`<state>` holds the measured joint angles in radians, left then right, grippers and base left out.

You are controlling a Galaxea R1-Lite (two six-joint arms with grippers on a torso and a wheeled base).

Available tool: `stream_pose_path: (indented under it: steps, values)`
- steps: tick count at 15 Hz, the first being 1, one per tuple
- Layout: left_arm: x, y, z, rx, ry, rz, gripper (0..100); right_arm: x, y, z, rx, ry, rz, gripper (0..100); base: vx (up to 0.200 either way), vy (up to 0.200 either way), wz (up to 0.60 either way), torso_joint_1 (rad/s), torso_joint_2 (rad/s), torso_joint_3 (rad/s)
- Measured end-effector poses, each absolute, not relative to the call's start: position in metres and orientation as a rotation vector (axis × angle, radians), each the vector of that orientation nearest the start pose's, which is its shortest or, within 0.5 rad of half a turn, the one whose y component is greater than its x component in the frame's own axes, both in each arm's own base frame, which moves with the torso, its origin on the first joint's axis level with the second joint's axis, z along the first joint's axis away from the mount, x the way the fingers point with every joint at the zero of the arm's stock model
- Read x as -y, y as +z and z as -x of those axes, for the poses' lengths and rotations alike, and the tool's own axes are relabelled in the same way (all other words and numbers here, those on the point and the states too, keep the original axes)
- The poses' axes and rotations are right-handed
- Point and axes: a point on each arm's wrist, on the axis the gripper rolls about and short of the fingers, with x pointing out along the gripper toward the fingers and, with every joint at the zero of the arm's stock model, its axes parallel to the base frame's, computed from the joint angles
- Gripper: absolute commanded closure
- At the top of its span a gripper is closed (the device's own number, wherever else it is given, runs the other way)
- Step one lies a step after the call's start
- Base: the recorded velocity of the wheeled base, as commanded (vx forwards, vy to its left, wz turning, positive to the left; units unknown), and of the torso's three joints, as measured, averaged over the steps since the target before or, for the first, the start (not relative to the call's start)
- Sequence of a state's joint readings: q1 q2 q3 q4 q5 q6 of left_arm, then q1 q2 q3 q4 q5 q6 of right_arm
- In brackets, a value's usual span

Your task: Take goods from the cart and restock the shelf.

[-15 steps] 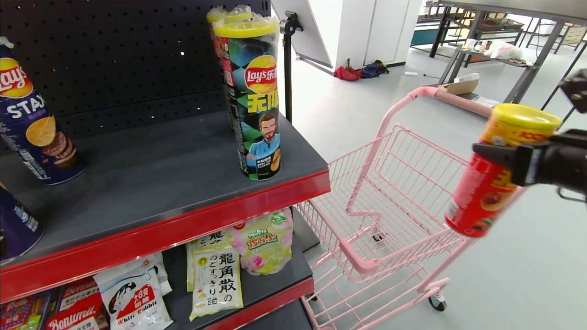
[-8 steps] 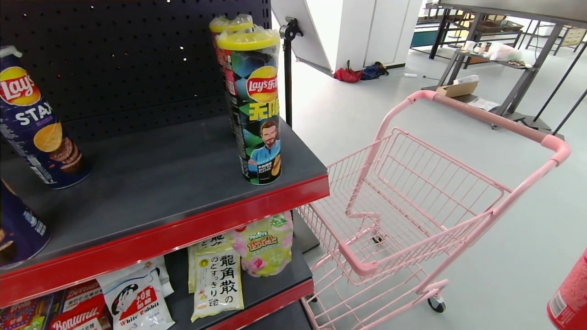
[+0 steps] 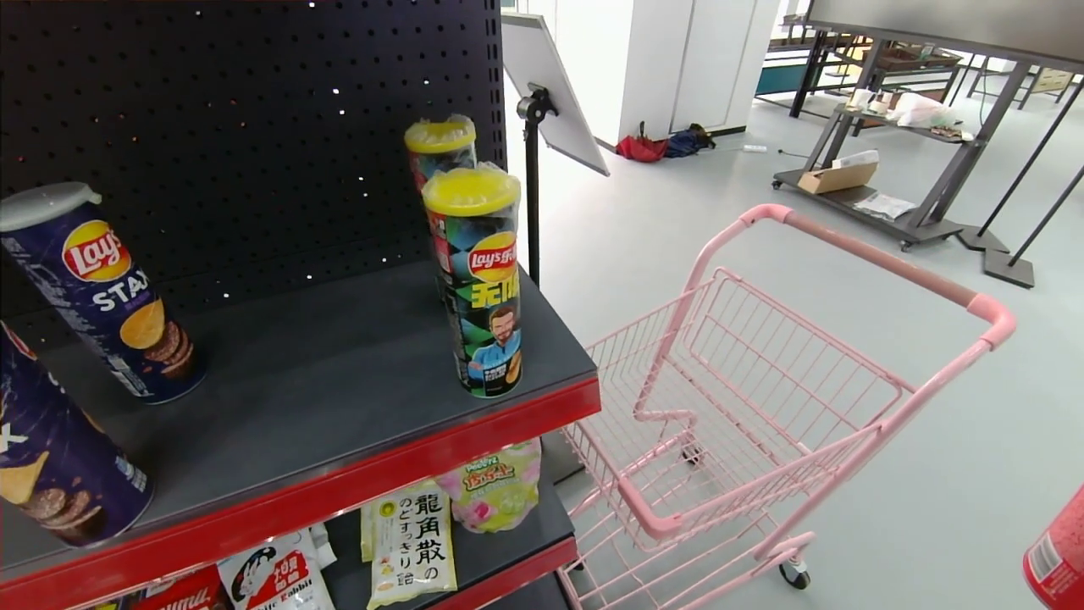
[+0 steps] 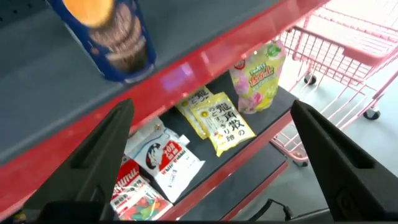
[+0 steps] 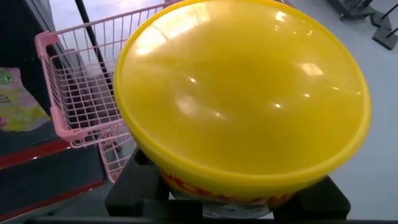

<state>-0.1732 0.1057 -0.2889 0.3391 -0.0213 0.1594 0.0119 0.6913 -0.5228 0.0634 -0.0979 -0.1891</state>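
Observation:
My right gripper [image 5: 224, 200] is shut on a red chip can, whose yellow lid [image 5: 242, 93] faces the right wrist camera. The can's red bottom [image 3: 1057, 561] pokes in at the lower right corner of the head view, right of the pink cart [image 3: 762, 398]. The cart's basket holds no goods. On the dark shelf [image 3: 339, 381] with a red front edge stand a green chip can [image 3: 476, 288] with a second one [image 3: 440, 144] behind it, and two blue cans [image 3: 110, 296] at the left. My left gripper [image 4: 211, 162] hangs open before the shelf's red edge [image 4: 186, 81], near a blue can [image 4: 106, 31].
Snack bags [image 3: 411, 542] lie on the lower shelf, also seen under my left gripper as bags [image 4: 221, 121]. A black stand with a white board [image 3: 542, 110] rises beside the shelf's right end. Open grey floor surrounds the cart; metal racks [image 3: 889, 127] stand far behind.
The red can in my right gripper moved from beside the cart handle to the lower right corner. The head camera shifted, so shelf and cart sit lower in the picture.

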Motion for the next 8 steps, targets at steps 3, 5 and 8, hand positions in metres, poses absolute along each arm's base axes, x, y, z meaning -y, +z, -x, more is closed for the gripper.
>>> stream_pose_path:
  steps: [3,5,8]
  values:
    - [-0.0064,0.1223,0.0390,-0.134,-0.204,-0.170,0,0.0013,0.2126,-0.0537,-0.241,-0.052,0.201,100,0.000,0.000,0.00,0.178,-0.42,-0.258]
    - [-0.0064,0.1223,0.0390,-0.134,-0.204,-0.170,0,0.0013,0.2124,-0.0540,-0.243,-0.051,0.201,100,0.000,0.000,0.00,0.161,-0.38,-0.220]
    - [-0.0064,0.1224,0.0391,-0.133,-0.204,-0.170,0,0.0014,0.2125,-0.0545,-0.245,-0.054,0.203,100,0.000,0.000,0.20,0.059,-0.13,-0.077]
